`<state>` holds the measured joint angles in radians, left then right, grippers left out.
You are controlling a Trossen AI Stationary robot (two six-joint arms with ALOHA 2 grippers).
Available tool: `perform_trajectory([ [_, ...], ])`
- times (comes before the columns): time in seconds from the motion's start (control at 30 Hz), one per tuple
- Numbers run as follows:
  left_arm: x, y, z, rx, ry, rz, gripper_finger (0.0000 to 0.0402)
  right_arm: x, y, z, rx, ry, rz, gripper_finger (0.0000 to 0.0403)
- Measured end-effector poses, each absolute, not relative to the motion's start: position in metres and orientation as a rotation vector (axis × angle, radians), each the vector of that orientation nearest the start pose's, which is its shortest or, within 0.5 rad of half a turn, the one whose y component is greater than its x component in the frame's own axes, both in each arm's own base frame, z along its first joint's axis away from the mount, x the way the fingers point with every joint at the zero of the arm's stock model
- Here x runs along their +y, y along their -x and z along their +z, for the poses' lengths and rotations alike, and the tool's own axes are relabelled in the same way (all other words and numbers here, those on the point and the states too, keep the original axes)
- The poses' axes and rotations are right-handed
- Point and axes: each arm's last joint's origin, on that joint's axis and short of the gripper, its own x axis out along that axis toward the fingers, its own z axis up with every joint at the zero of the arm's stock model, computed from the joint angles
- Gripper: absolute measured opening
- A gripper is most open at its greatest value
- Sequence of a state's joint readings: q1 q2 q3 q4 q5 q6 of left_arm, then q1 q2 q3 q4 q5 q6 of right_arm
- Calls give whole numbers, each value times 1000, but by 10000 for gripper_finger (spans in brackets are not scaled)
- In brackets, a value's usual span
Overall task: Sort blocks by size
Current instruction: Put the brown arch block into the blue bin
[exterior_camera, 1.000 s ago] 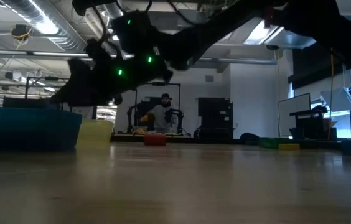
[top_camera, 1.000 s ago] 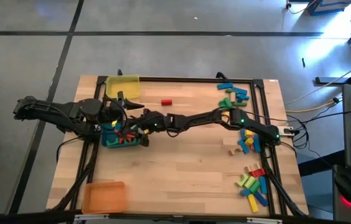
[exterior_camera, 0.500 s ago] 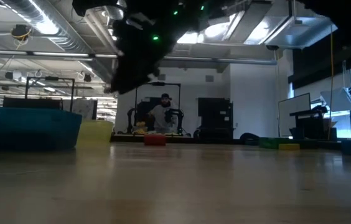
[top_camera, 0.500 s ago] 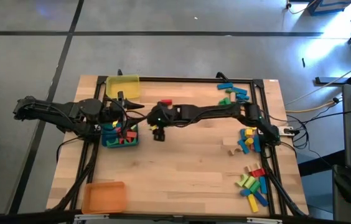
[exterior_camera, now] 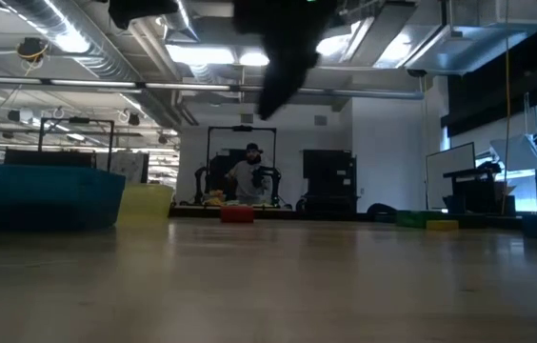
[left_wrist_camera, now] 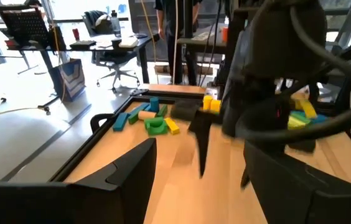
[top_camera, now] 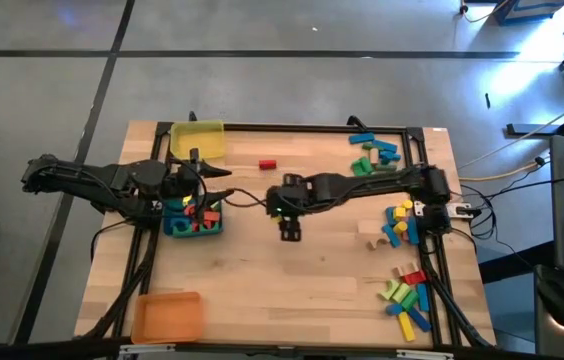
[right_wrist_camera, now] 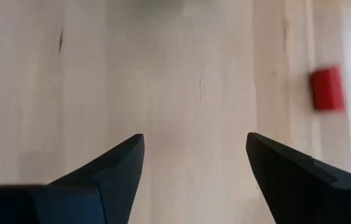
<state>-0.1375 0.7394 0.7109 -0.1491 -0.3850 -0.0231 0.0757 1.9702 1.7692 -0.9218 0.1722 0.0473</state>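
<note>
Three trays sit on the desk [top_camera: 292, 270]: one yellow tray [top_camera: 198, 139], one blue tray [top_camera: 194, 217], one orange tray [top_camera: 167, 316]. A single red block [top_camera: 267, 163] lies alone. The other blocks [top_camera: 403, 295] cluster in three groups on the right and in the blue tray, too jumbled to count.

Grey concrete floor [top_camera: 42, 90] crossed by dark lines, around a pale wood counter [top_camera: 292, 280]. Beyond, across the low view: open hall, ducts [exterior_camera: 69, 33] upper left, bright ceiling lights [exterior_camera: 211, 55] top centre, a seated person [exterior_camera: 248, 177] mid-frame. Office chairs [left_wrist_camera: 110, 37] and desks [left_wrist_camera: 94, 45] at upper left of the left wrist view.
</note>
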Motion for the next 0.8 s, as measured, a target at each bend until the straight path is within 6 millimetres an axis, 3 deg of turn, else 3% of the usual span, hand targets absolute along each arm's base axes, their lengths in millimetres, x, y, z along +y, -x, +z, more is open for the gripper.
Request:
perform_trajectory([
  [0.2,-12,-164,317,174,-21,251,227,16,-363,254,1139,27,-286,285],
  [0.37,-12,-164,317,175,-21,251,227,-6,-321,240,1156,-120,-424,285],
  [0.47,-12,-164,316,181,-23,251,227,-9,-299,236,1200,-207,-449,285],
  [0.63,-12,-165,315,196,-27,251,227,5,-267,240,1306,-298,-446,285],
  [0.8,-12,-164,315,199,-35,250,227,27,-247,242,1401,-378,-527,285],
])
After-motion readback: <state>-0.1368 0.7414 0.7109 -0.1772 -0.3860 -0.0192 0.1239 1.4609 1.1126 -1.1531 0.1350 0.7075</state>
